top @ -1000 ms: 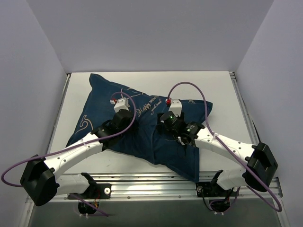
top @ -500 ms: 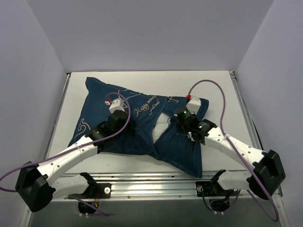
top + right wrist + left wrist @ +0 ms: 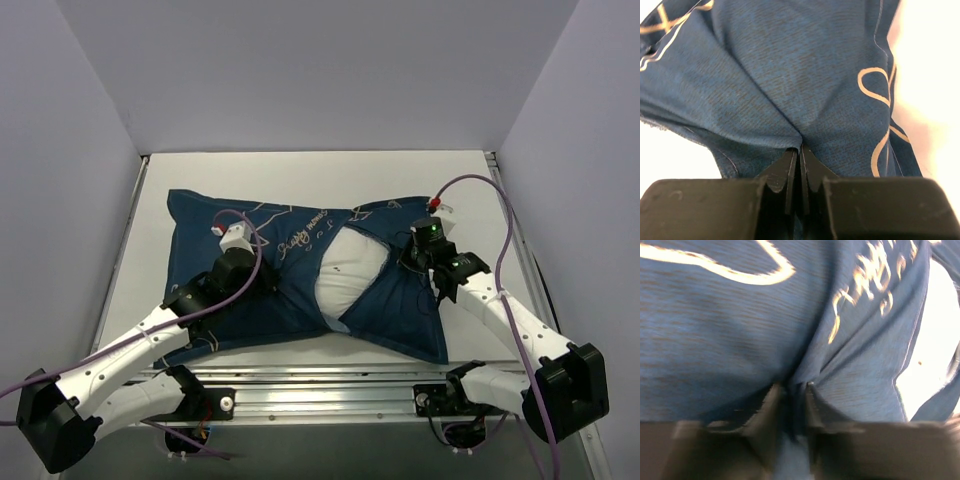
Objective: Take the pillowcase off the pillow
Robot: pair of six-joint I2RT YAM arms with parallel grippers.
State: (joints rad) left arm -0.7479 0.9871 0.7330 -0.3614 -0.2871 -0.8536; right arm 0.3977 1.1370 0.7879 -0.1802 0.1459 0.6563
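- the pillowcase (image 3: 240, 300) lies spread out across the table (image 3: 300, 170), with the pillow (image 3: 350, 272) mostly inside it, so this looks like an early-to-middle stage of the job
- a gap in the middle of the cover is pulled open and a white bulge of the cushion shows through it; in the top view that's the only bare bit, and both ends are under navy cloth
- left gripper (image 3: 792, 387) is slightly open on a fold of the cover just left of the gap, near the script lettering; its wrist view shows cloth bunched up between the fingers
- right gripper (image 3: 800, 150) is clamped on a pleat of the cover on the right side of the gap, jaws almost touching with just the thin fabric squeezed between them
- so each arm has one side of the opening and the cloth looks stretched between them
- done, by the look of it: opening found, both edges grabbed, mouth spread enough to show the filling
- left to do: pretty much the whole extraction, since the cushion has to come out through that gap or the cover has to be peeled off over one end
- both grips are on small pinches of cloth, so a slip under a harder pull seems like the main risk
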